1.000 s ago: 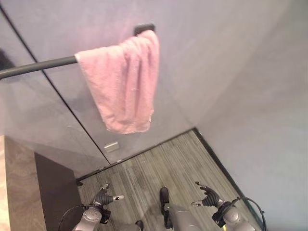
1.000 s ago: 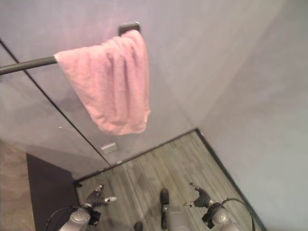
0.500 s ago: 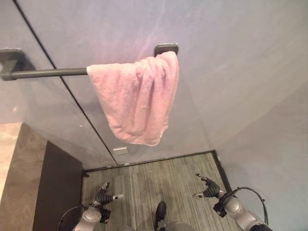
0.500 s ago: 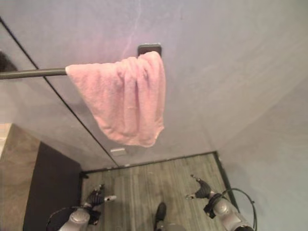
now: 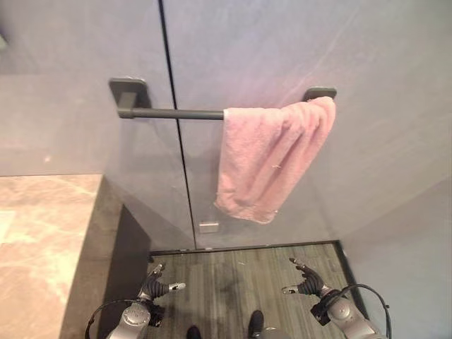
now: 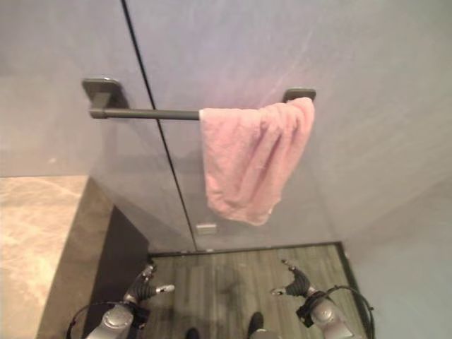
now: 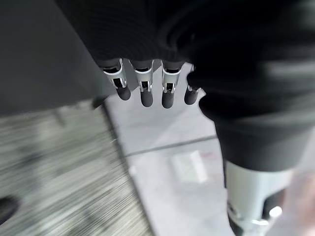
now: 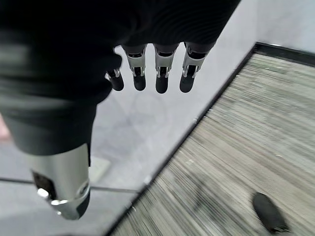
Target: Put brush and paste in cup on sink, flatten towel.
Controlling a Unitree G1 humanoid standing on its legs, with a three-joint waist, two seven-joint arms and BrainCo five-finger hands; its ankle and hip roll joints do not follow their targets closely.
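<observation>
Pale grey walls meet in a corner on the right, and a thin dark vertical seam runs down the facing wall. A dark rail is mounted across it on two brackets. Below lies grey striped flooring. A beige marbled bench with a dark side panel stands at left.

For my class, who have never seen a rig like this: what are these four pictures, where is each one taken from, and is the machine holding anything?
It is a humanoid robot. Two pictures come from cameras in its head, looking down at a wall where a pink towel hangs bunched at the right end of a dark rail; a stone counter sits at left. The other two come from wrist cameras. The left hand and right hand hang low, fingers relaxed, holding nothing.
</observation>
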